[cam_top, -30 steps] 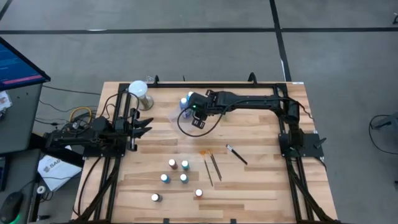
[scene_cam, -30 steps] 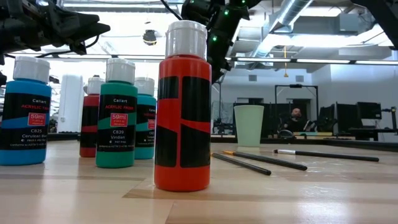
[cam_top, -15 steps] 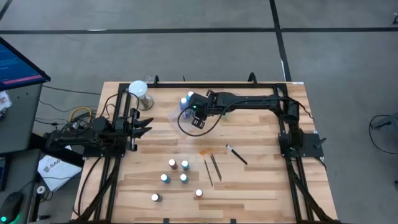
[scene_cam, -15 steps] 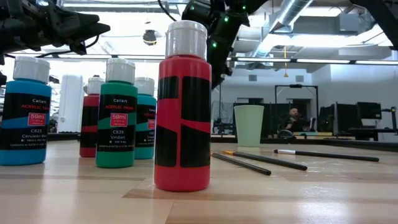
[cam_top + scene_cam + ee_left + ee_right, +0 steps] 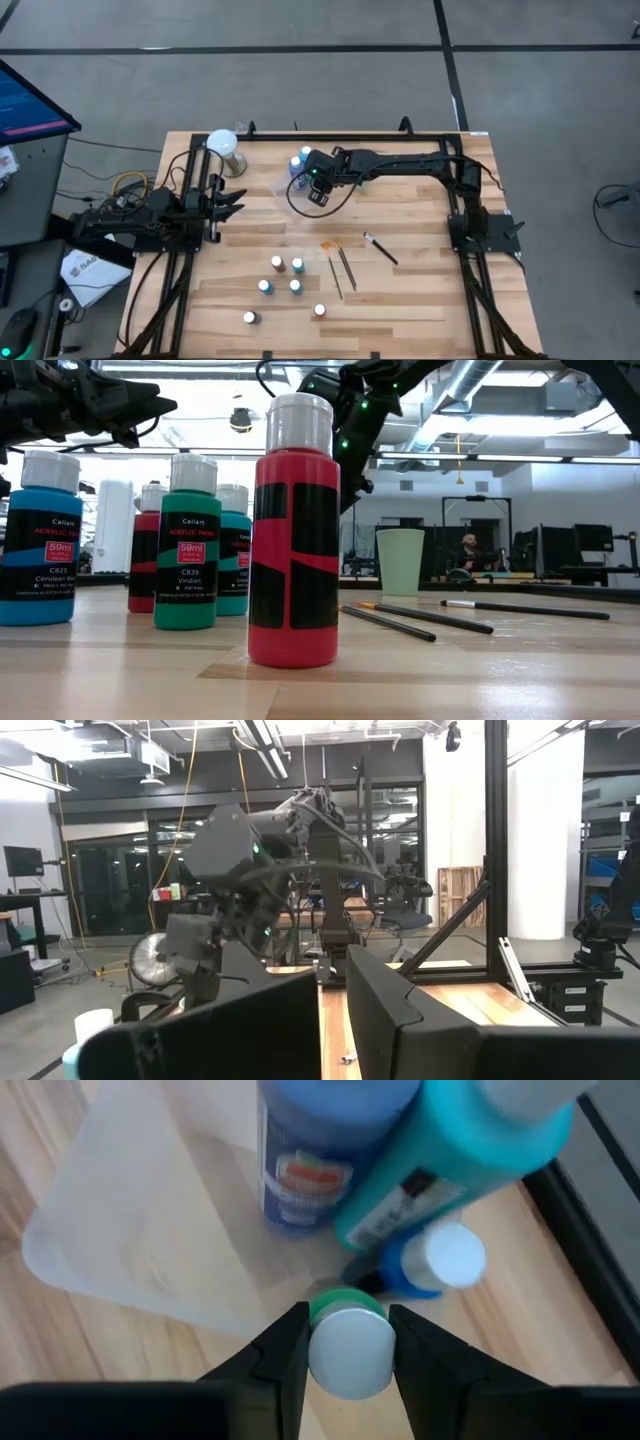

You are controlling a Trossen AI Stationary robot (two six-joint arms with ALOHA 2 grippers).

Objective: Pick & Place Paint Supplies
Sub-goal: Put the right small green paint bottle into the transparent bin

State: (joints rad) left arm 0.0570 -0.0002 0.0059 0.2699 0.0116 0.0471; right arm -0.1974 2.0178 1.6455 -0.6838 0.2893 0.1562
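Your overhead view is evenly lit with soft shadows; the low view's bright ceiling lights (image 5: pixel 455 440) backlight the red bottle (image 5: pixel 293 530).

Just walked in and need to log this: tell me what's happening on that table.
The right end effector holds a green, white-capped paint bottle over the clear plastic tray at the table's far side, where three bottles already sit. Six small bottles and three brushes are still out on the table. The left end effector waits shut at the left.
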